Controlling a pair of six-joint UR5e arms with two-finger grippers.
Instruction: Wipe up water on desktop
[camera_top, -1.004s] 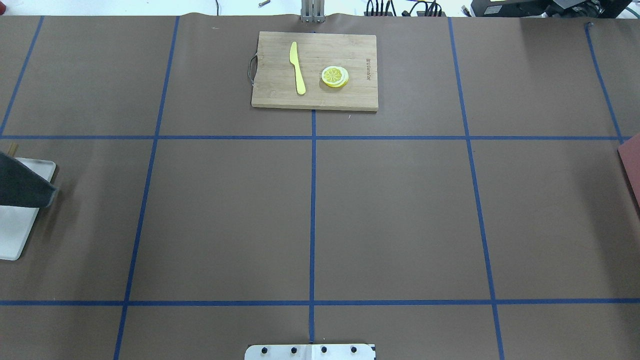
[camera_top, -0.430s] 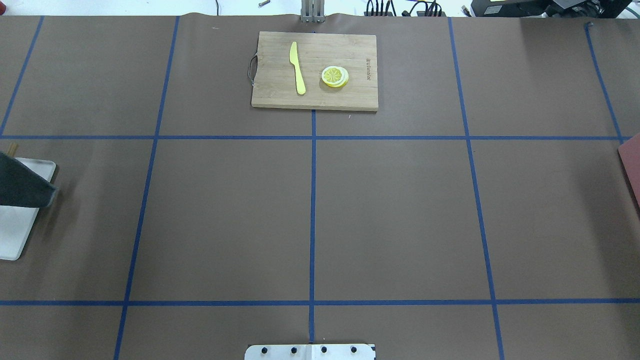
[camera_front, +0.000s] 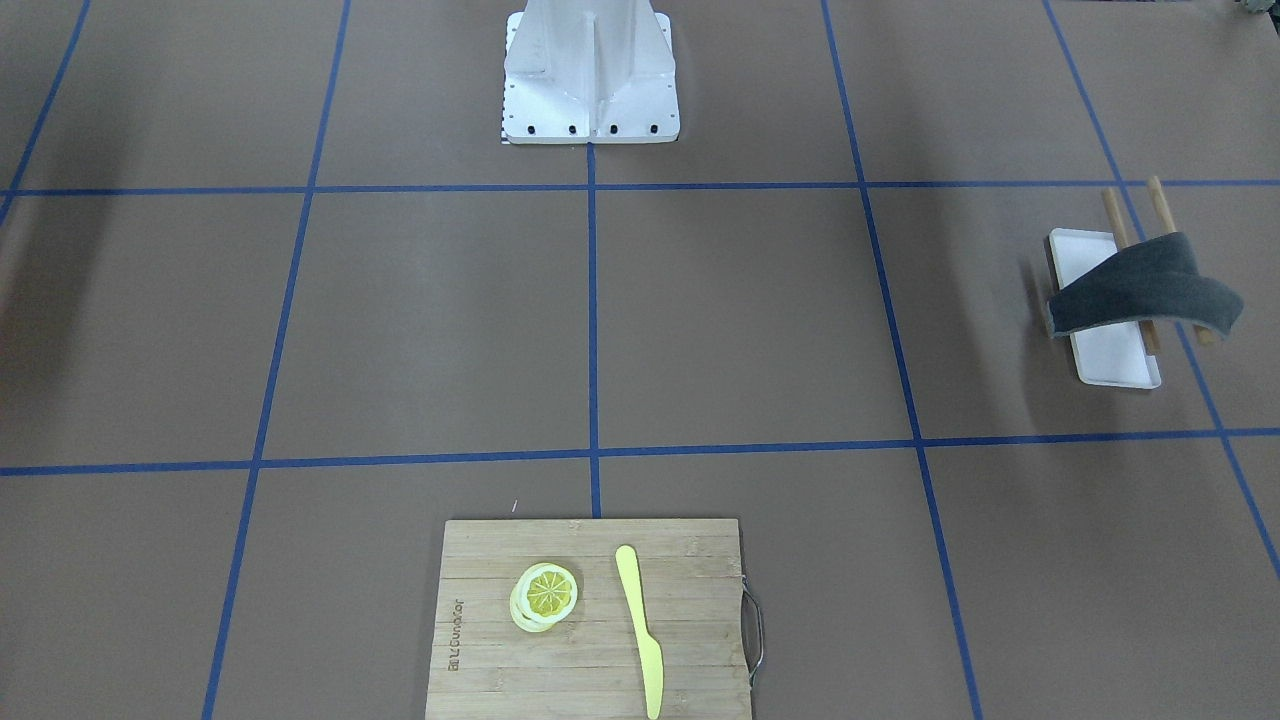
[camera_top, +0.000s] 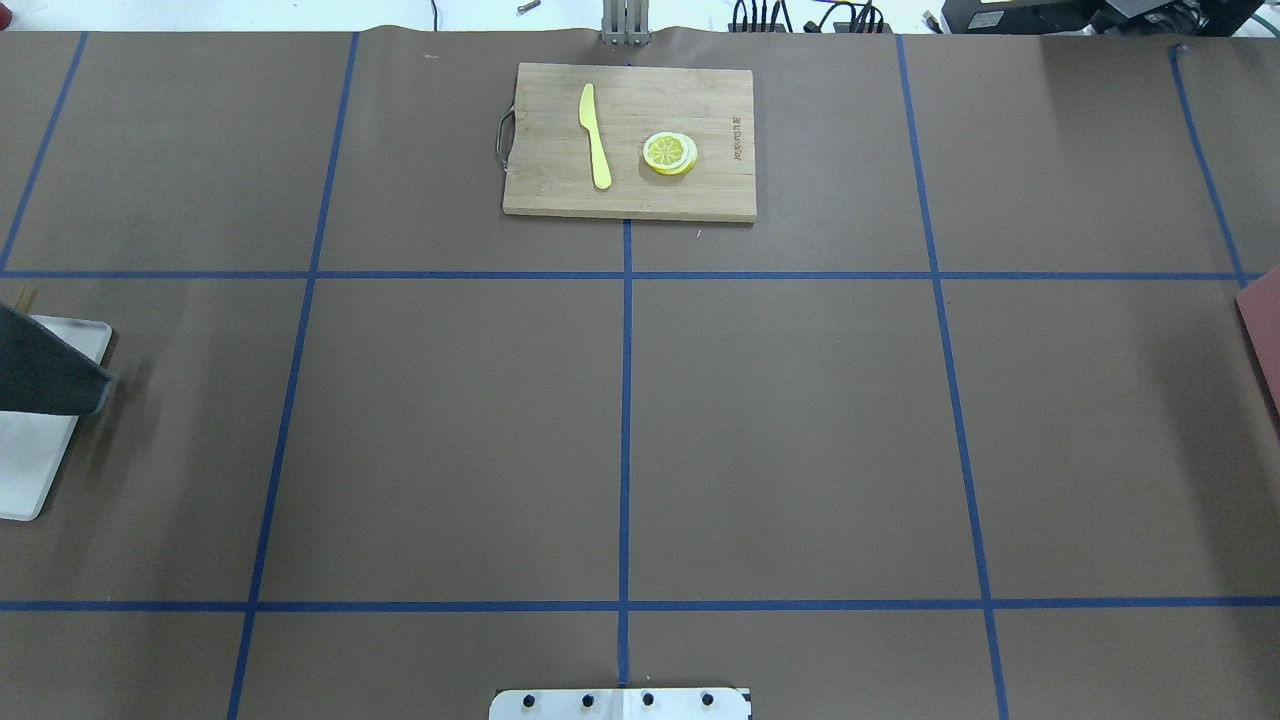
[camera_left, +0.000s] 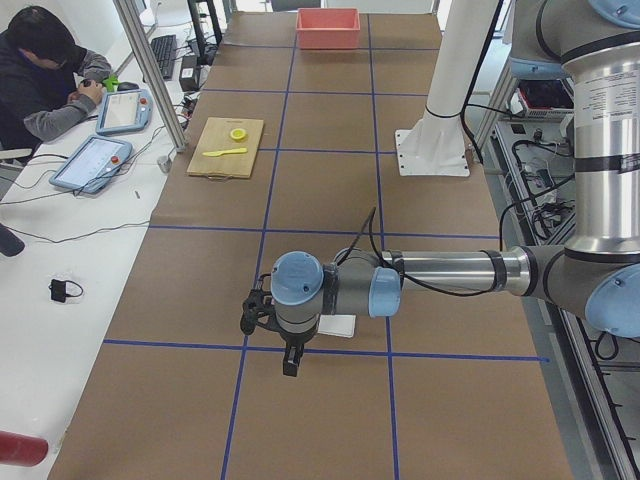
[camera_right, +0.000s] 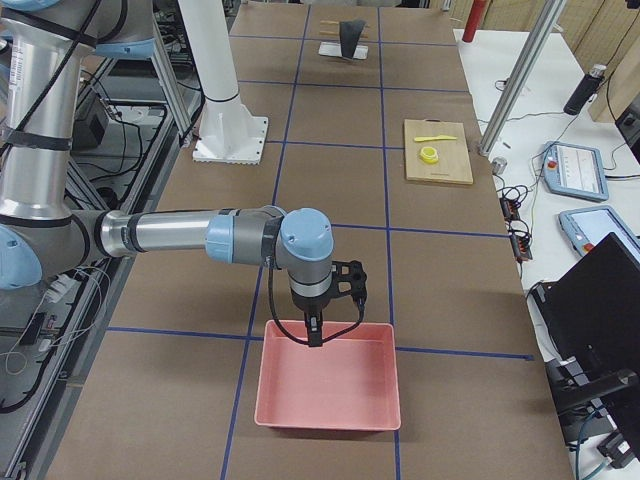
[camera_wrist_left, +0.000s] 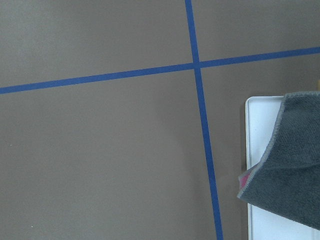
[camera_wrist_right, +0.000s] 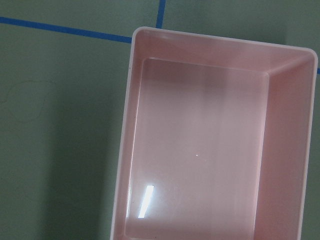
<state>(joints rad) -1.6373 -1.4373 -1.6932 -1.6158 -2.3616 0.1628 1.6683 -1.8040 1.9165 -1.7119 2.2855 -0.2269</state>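
Note:
The desktop (camera_top: 450, 430) is matte brown with blue tape lines, and I see no water on it in any view. A dark grey cloth (camera_front: 1140, 285) hangs over two wooden sticks above a white tray (camera_front: 1110, 365) at the robot's left end. The left wrist view catches the cloth (camera_wrist_left: 290, 160) at its right edge. My left gripper (camera_left: 288, 368) hangs above the desktop beside that tray, and I cannot tell whether it is open or shut. My right gripper (camera_right: 313, 340) hovers over a pink bin (camera_right: 325, 385); its state cannot be told either.
A bamboo cutting board (camera_top: 630, 140) with a yellow knife (camera_top: 595, 135) and lemon slices (camera_top: 670, 153) lies at the far middle. The pink bin (camera_wrist_right: 210, 150) holds nothing. The robot's base plate (camera_front: 590, 75) sits at the near middle. A person (camera_left: 40, 70) sits at a side desk.

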